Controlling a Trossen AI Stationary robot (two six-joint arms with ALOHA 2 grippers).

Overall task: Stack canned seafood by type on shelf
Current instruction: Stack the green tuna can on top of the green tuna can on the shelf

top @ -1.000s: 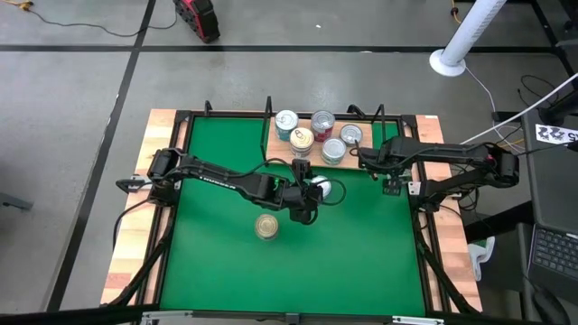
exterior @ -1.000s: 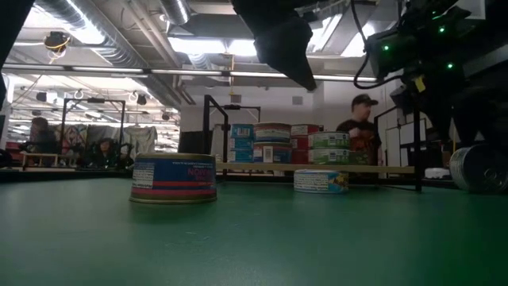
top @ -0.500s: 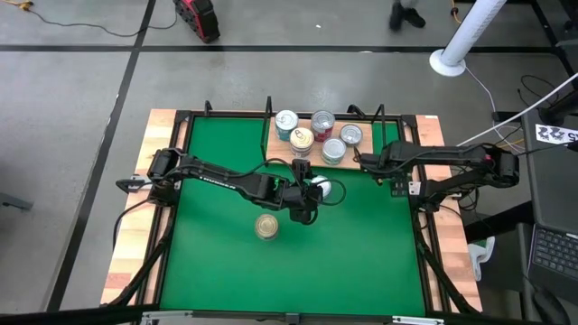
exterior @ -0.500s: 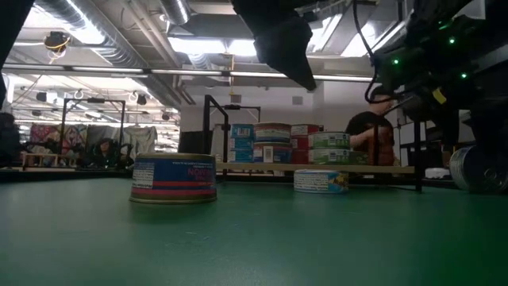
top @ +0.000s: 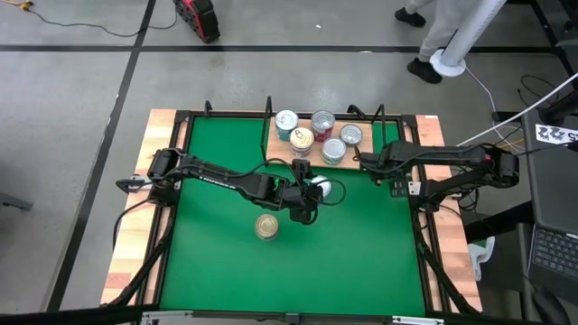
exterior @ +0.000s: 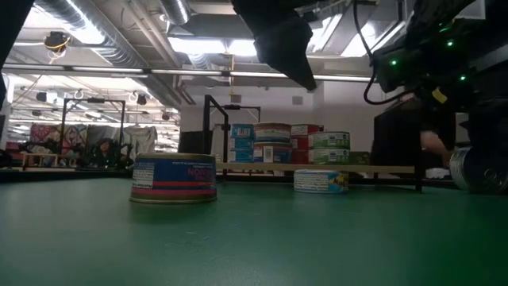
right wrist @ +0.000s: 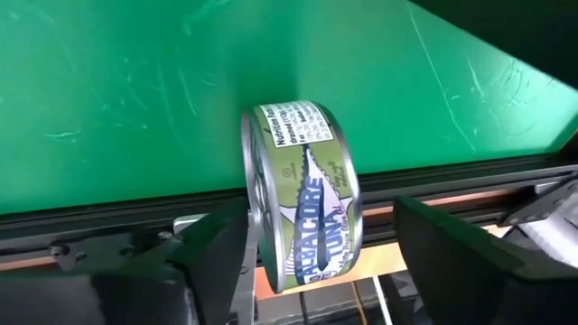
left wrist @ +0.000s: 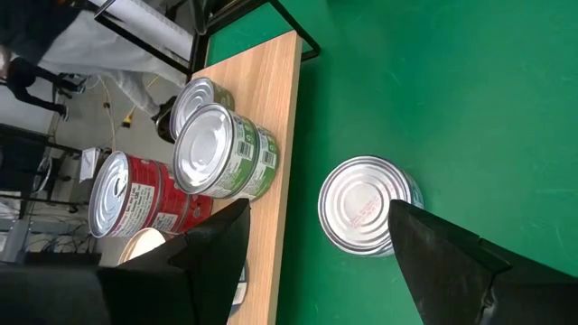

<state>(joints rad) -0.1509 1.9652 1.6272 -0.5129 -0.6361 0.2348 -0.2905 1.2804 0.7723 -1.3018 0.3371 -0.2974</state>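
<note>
Right gripper (top: 363,161) had crept toward the shelf (top: 361,149); green tin (right wrist: 302,194) sat between its parted fingers, not visibly clamped, on its side.

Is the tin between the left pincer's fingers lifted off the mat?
No, in the left wrist view the silver-lidded tin sits flat on the green mat, beside the shelf, fingers apart either side.

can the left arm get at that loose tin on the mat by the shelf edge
Probably yes: the left pincer is open and hangs right over the silver-lidded tin, which lies on bare green mat beside the shelf, nothing between them.
</note>
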